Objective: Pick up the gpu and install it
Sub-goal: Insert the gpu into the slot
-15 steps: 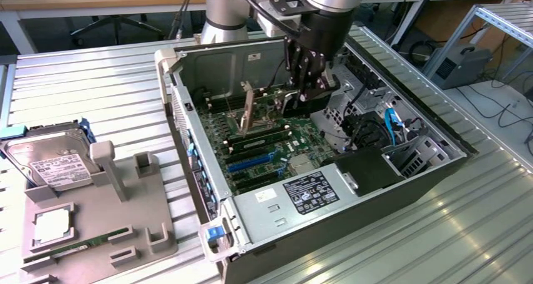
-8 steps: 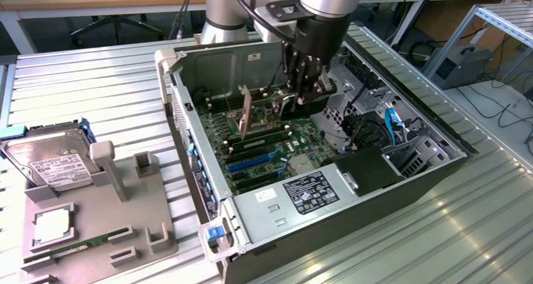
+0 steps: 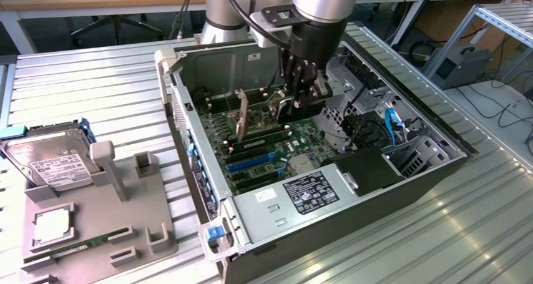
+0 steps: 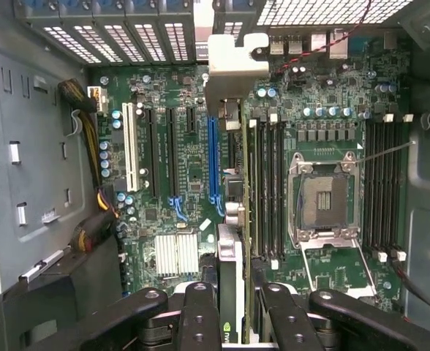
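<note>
Lab: ribbed metal bench point(image 3: 92, 90), wooden desks point(image 3: 50, 0) behind

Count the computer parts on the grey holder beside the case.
3: a hard drive at its far end, a square chip in the middle, a green memory stick nearest the camera.

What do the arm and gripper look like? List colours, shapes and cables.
The arm is made of thick, round silver-grey tubes. A black cable loops beside it. The gripper is a black block, and its fingers are black linked bars with round pivot bolts.
</note>
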